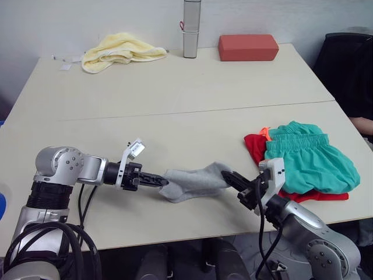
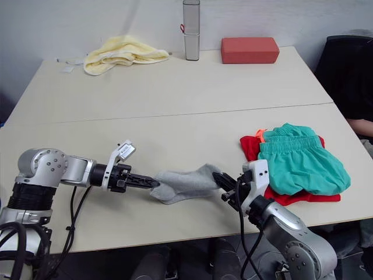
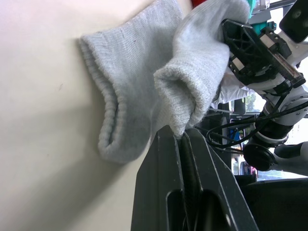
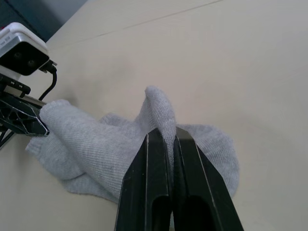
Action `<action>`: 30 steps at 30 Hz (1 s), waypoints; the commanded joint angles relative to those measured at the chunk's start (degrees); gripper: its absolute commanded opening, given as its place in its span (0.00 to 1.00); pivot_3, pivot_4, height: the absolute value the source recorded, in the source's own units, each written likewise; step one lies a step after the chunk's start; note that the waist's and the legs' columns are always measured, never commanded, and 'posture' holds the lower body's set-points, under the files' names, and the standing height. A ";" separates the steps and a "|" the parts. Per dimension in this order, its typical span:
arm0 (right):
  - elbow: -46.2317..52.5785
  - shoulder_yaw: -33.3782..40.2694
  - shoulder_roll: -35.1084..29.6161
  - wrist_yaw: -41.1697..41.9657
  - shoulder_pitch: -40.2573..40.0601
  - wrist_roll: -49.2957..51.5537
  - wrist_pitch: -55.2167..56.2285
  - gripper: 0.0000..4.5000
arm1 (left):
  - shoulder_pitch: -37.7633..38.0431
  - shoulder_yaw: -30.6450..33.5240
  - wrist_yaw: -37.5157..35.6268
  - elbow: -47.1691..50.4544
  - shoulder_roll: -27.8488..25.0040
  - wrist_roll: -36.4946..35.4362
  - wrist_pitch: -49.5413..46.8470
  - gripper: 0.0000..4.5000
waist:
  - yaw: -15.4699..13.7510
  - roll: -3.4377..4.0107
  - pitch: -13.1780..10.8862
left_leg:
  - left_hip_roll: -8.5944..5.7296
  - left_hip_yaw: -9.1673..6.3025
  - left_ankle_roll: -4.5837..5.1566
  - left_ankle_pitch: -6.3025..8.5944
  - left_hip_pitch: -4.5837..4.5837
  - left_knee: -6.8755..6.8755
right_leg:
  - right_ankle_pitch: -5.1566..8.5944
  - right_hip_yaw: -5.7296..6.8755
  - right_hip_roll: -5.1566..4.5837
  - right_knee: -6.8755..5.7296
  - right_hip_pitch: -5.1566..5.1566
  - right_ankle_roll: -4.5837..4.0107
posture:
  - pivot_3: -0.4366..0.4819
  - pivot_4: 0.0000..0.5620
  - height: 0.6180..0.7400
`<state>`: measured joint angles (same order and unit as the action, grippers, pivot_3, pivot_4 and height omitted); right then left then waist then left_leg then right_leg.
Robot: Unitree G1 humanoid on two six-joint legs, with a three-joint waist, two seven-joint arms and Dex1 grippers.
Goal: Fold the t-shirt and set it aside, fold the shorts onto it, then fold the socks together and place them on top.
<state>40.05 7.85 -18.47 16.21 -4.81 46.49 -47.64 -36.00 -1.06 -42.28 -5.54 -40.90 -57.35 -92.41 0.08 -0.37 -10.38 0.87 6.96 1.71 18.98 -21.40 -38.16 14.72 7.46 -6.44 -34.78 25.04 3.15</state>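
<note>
- Grey knit fills the gap between the two arms: the socks (image 1: 194, 181) lie low over the near part of the desk (image 1: 175, 87), one over the other, held at both ends.
- Left gripper (image 1: 165, 182) is clamped on the cuff end of the upper sock (the left wrist view shows the open cuff pinched between its closed fingers (image 3: 168, 183)).
- Right gripper (image 1: 228, 177) is pinched shut on a raised fold at the opposite end, as the right wrist view makes plain.
- Red t-shirt (image 1: 254, 147) already lies folded near the desk's right edge, with the teal shorts (image 1: 309, 160) folded on top of it, so I judge the first two steps done.
- Sock step is in hand, and the pair looks roughly matched up but not yet folded over.
- Next move, as I read it: lower the socks, let go with both grippers and grip again to double the pair, then carry it right and lay it on the shorts, keeping both layers in the grip so the lower sock does not slide free.
- Far off at the back sit a yellow towel (image 1: 121, 50), a metal bottle (image 1: 191, 28) and a brick-red block (image 1: 248, 47), well apart from the work.
</note>
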 commanded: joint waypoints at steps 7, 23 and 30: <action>-0.74 1.40 -2.96 0.75 0.37 1.23 0.59 0.01 | 0.68 -0.65 -1.09 0.55 1.50 2.70 1.89 0.00 | -0.07 -0.02 0.00 | -0.01 -0.01 0.02 -0.02 0.00 -0.02 | 0.00 0.00 0.00 -0.03 -0.01 0.00 | 0.48 0.27 1.00; -2.21 -0.37 -2.05 -0.27 -1.51 3.30 -0.64 0.05 | 0.89 -1.18 -2.82 -0.44 2.31 8.32 6.90 0.05 | -0.07 -0.03 0.00 | -0.01 0.00 0.02 -0.04 0.02 -0.03 | 0.01 0.00 -0.01 -0.09 -0.01 -0.02 | 0.48 0.27 1.00; -3.83 0.47 -5.78 4.59 -2.94 -4.60 7.54 0.56 | 4.01 -0.43 -5.41 3.02 -1.18 8.87 9.75 0.51 | -0.03 -0.03 0.00 | -0.01 0.01 0.03 -0.05 0.03 -0.03 | 0.02 -0.01 0.00 -0.14 -0.01 -0.02 | 0.48 0.27 1.00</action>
<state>35.59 7.17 -23.33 18.63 -7.57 43.00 -43.05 -32.35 -2.96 -47.03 -4.54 -41.18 -48.73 -83.43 0.05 -0.40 -10.38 0.85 6.98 1.74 18.93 -21.37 -38.20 14.74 7.45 -6.44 -34.91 25.03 3.13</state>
